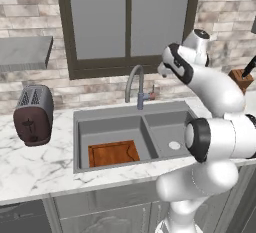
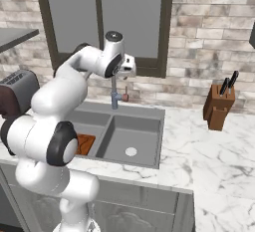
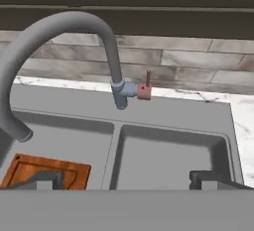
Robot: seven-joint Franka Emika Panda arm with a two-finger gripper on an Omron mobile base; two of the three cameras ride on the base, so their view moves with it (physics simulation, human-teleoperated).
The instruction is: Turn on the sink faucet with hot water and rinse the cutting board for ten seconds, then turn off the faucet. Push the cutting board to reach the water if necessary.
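The cutting board [image 1: 113, 153] is lying flat on the floor of the left basin of the sink [image 1: 107, 119], toward the front wall of that basin, and it is looking dry, with no stream of water falling anywhere in the sink. The sink faucet [image 3: 74, 51] is standing at the back rim of the sink, right behind the central divider, its arched spout reaching out over the left basin so that the spout mouth is hanging above and slightly behind the board. Its small side lever with the reddish tip [image 3: 144, 91] is sticking out toward the right basin, and nothing is touching it. The gripper [image 3: 128, 179] is hovering above the sink, in front of the faucet and well clear of the lever, with its two finger tips [image 3: 208, 178] standing wide apart and holding nothing. Judging from this, the task is only beginning: the faucet is not yet turned on, the rinsing and the closing of the faucet are all remaining, and the board may need a push toward the back of the basin if the stream misses it. To the left of the sink a toaster [image 1: 33, 114] is sitting on the marble counter, and well to the right of the sink a knife block [image 2: 219, 103] is standing near the brick wall.
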